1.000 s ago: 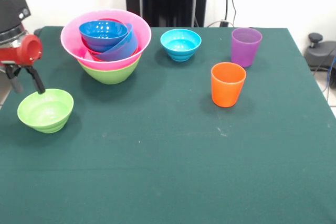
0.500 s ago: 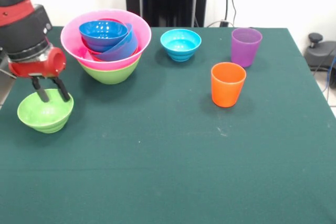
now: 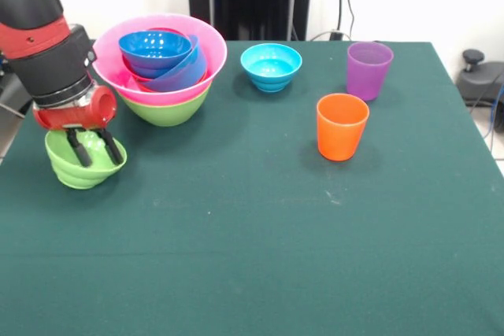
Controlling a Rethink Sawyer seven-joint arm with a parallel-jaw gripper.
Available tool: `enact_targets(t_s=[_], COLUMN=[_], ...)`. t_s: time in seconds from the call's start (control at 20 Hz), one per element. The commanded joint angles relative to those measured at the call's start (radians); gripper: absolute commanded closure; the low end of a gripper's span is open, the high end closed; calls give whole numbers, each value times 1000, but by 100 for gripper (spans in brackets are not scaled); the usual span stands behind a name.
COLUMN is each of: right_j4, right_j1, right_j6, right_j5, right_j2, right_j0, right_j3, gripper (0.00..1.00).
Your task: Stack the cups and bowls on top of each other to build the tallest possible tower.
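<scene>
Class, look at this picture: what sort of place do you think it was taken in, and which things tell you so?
Probably a robotics lab or test room. A robot arm's gripper works at a table covered in green cloth, set with plastic bowls and cups, with black equipment and cables along a plain white wall behind.

Colours we see on the dark green table

We count a lime green bowl, a pink bowl over another lime green bowl holding blue bowls, a cyan bowl at three o'clock of it, an orange cup, a purple cup, and the red and black arm.
</scene>
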Motion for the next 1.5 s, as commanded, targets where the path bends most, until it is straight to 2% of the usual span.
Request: enact_targets(t_s=[0.05, 0.2, 0.35, 0.55, 0.75, 0.8, 0.95, 1.5], right_j4=[-153, -150, -142, -111, -78, -74, -62, -58], right_j1=[74, 61, 2, -40, -161, -170, -155, -150], right_j6=[-210, -203, -195, -201, -175, -181, -203, -198], right_j5=[-108, -109, -88, -34, 35, 45, 86, 76], right_j2=[-19, -23, -22, -11, -20, -19, -24, -22], right_j0=[65, 61, 79, 98, 116, 119, 129, 134], right_j3=[-11, 1, 13, -1, 41, 39, 16, 16], gripper=[0, 0, 0, 0, 0, 0, 0, 0])
